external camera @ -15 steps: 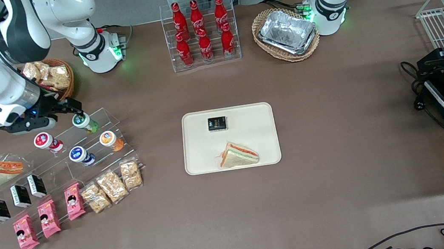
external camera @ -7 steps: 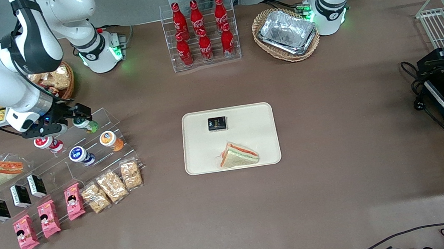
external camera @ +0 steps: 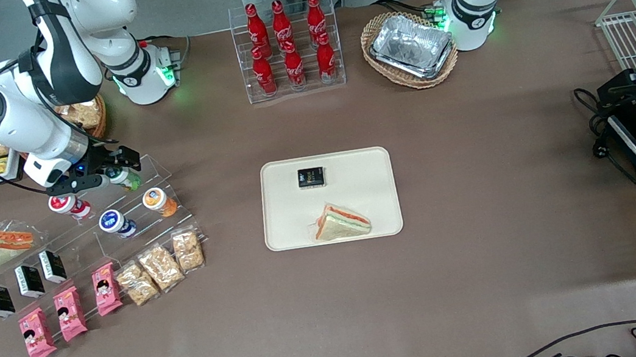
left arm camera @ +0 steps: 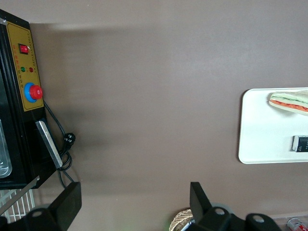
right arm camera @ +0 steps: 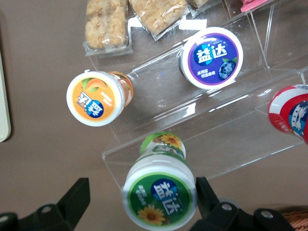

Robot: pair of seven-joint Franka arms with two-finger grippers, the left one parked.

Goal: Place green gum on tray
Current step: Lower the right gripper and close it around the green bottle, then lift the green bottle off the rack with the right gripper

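Observation:
The green gum [external camera: 125, 178] stands on the top step of a clear acrylic shelf [external camera: 150, 167], toward the working arm's end of the table. In the right wrist view its white lid with a green face and sunflower mark [right arm camera: 160, 192] sits between my black fingers. My gripper [external camera: 119, 172] [right arm camera: 142, 197] is open and straddles the bottle. One finger [right arm camera: 206, 195] is at the lid's edge, the other [right arm camera: 76, 195] stands well apart. The cream tray [external camera: 353, 164] lies mid-table, holding a sandwich [external camera: 341, 223] and a black packet [external camera: 311, 177].
On the next step down stand an orange gum bottle [right arm camera: 96, 98] and a blue-lidded one [right arm camera: 211, 57], and on the top step a red-lidded one [right arm camera: 291, 113]. Snack packs [external camera: 160, 267] lie nearer the front camera. A cola rack [external camera: 288, 47] and a wicker basket with foil trays [external camera: 410, 48] sit farther from it.
My arm has come down over the shelf's top step. The open gripper, earlier above the green gum, now straddles it. The bottle has not moved.

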